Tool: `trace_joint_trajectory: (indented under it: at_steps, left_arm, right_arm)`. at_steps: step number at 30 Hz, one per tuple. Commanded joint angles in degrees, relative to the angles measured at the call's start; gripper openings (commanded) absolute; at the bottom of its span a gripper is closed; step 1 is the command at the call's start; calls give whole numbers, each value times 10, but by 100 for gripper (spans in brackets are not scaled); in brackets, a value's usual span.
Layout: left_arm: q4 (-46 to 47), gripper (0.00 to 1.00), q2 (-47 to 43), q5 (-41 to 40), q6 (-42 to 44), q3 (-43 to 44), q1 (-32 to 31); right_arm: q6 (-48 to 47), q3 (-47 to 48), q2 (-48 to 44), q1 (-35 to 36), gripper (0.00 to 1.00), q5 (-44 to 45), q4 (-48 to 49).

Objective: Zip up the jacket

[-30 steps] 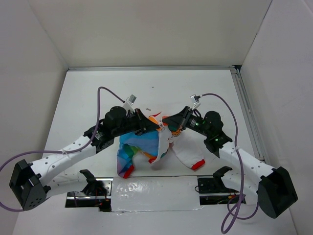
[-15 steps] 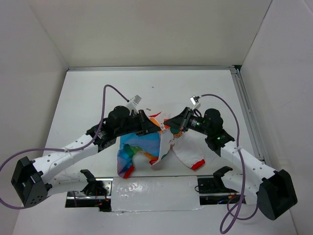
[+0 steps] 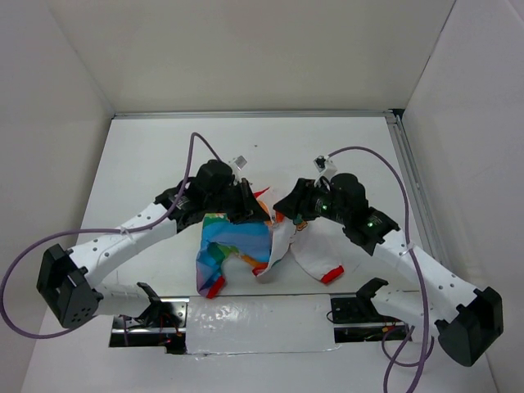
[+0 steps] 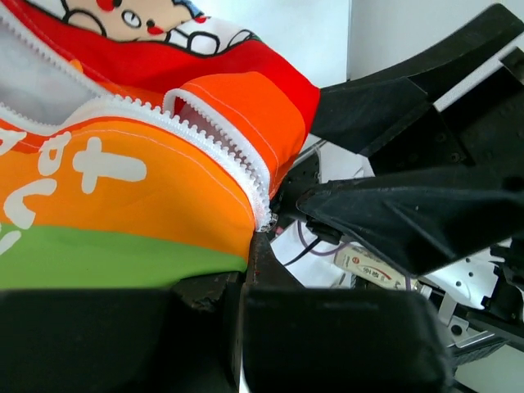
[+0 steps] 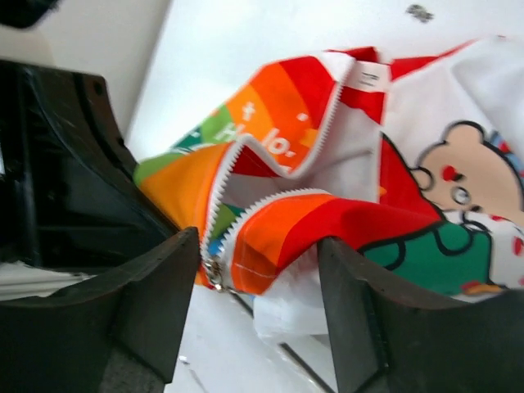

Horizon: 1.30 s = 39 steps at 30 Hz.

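From above, we find the jacket [image 3: 246, 250] bunched on the counter [image 3: 147, 164], its far edge lifted between the left claw [image 3: 250, 209] and the right claw [image 3: 285, 211]. At the left wrist, the claw pinches the jacket's orange edge beside the zipper teeth [image 4: 217, 143]. At the right wrist, the claw stands spread, the slider [image 5: 214, 268] between its fingers [image 5: 155, 303] (unseen from above), the teeth running away from it; the right arm sits nearer.

We're tight on the jacket [image 4: 123, 188] here: orange, red and green bands, white lettering, a cartoon face up top. Its white zipper teeth [image 4: 217, 139] run down to where our left gripper [image 4: 246, 282] pinches the fabric edge. The right gripper's black fingers [image 4: 409, 217] loom just to the right, a purple cable [image 4: 307, 246] behind.
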Motion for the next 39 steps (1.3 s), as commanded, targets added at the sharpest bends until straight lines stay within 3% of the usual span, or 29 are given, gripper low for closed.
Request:
trace_joint_trajectory:
  at_steps: [1,4,5,7,13,17,21,30,39]
  left_arm:
    - [-31,0,3,26,-13,33,3]
    - [-47,0,6,25,-26,40,4]
    - [-52,0,7,23,-35,44,4]
    - [-75,0,15,12,-44,59,6]
    - [-132,0,45,12,-66,101,12]
    - [-157,0,60,6,-86,115,13]
    - [-169,0,70,10,-103,123,13]
    - [-165,0,59,12,-136,115,13]
    - [-162,0,44,12,-140,117,12]
  right_arm:
    - [-69,35,-37,20,68,103,-78]
    - [-99,47,-58,43,69,154,-113]
    - [-112,49,-60,59,77,166,-129]
    - [-133,61,-66,81,73,214,-166]
    - [-161,82,-72,209,75,327,-229]
    - [-136,103,-48,330,71,455,-260]
    - [-86,126,-11,391,68,536,-291]
    - [4,143,52,408,66,514,-251]
    - [103,169,106,425,60,582,-272]
